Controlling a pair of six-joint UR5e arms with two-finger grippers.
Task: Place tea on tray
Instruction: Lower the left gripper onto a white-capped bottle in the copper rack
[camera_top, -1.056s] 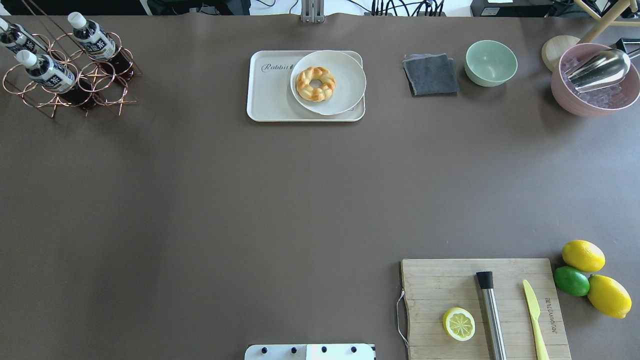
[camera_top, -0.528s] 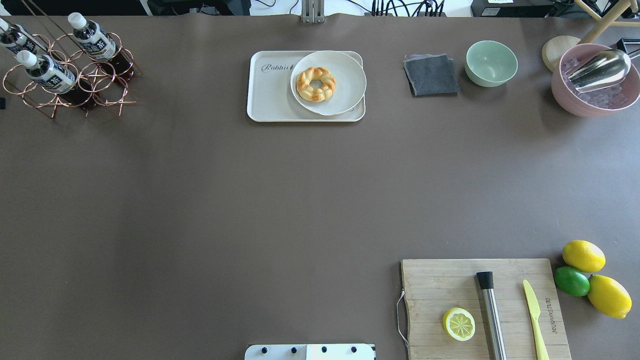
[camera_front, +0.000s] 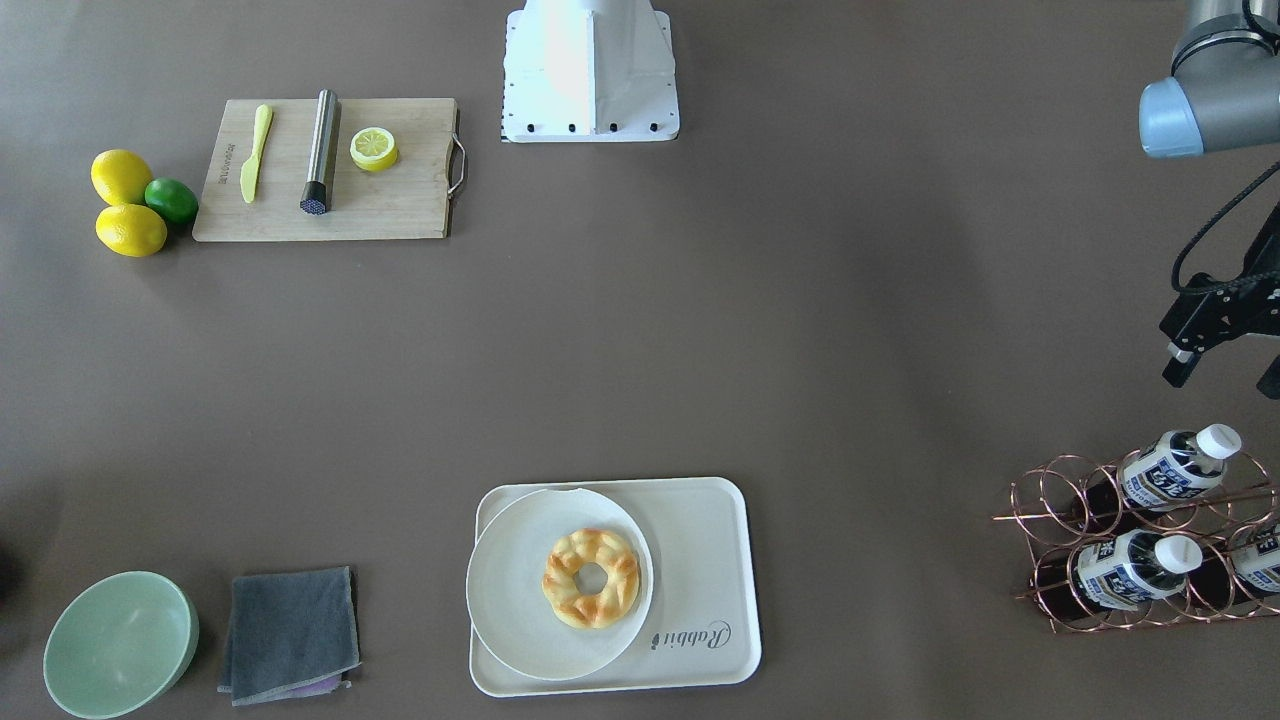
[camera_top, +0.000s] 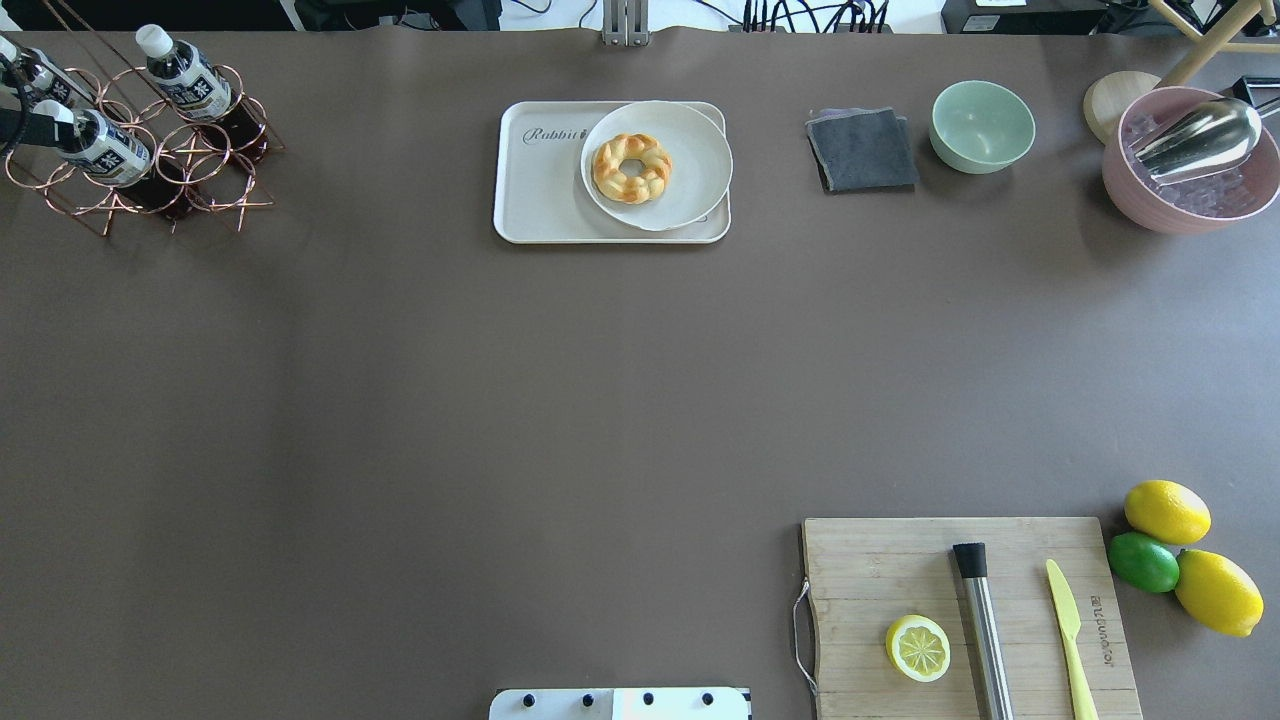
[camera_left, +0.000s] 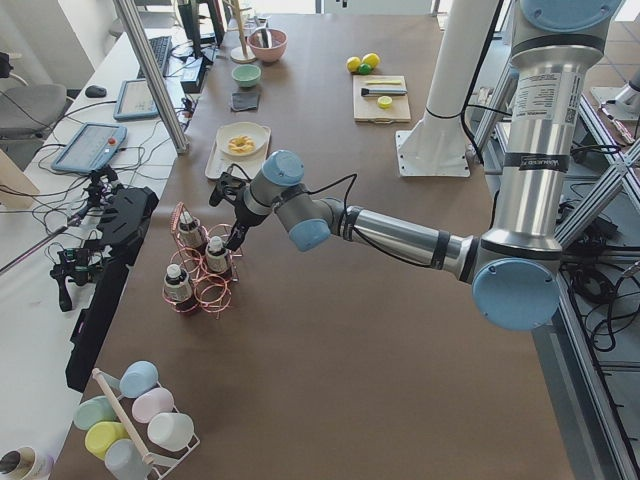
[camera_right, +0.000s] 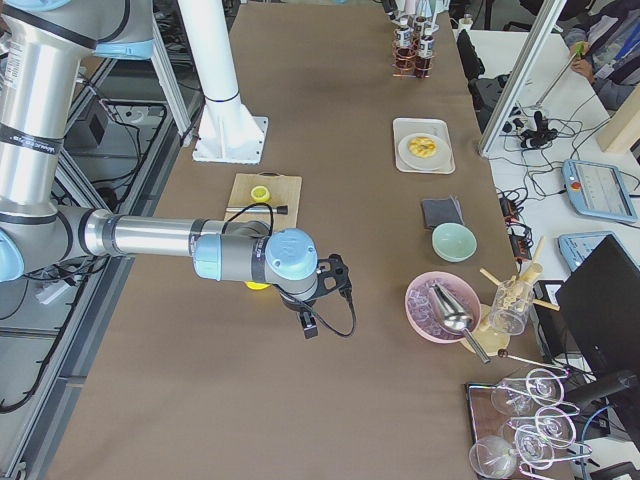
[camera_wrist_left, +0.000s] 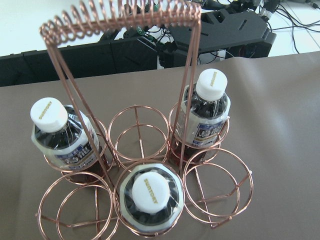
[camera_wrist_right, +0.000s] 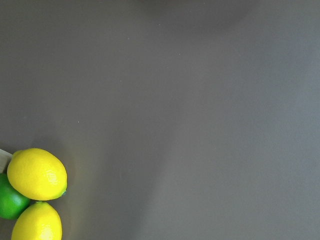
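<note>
- My left gripper (camera_front: 1222, 372) hovers near the copper wire rack (camera_front: 1060, 520), fingers apart, touching nothing.
- The tea (camera_wrist_left: 150, 197) stands upright in the rack ring nearest me, its long axis vertical and its white cap pointing up at my wrist camera.
- Two alike bottles (camera_wrist_left: 49, 132) stand upright behind it.
- The tray (camera_front: 705, 560) lies well apart from the rack, bearing a round plate (camera_front: 510, 590) with a braided bread ring (camera_front: 590, 578).
- My right gripper (camera_right: 308, 328) holds its fingers wide apart.
</note>
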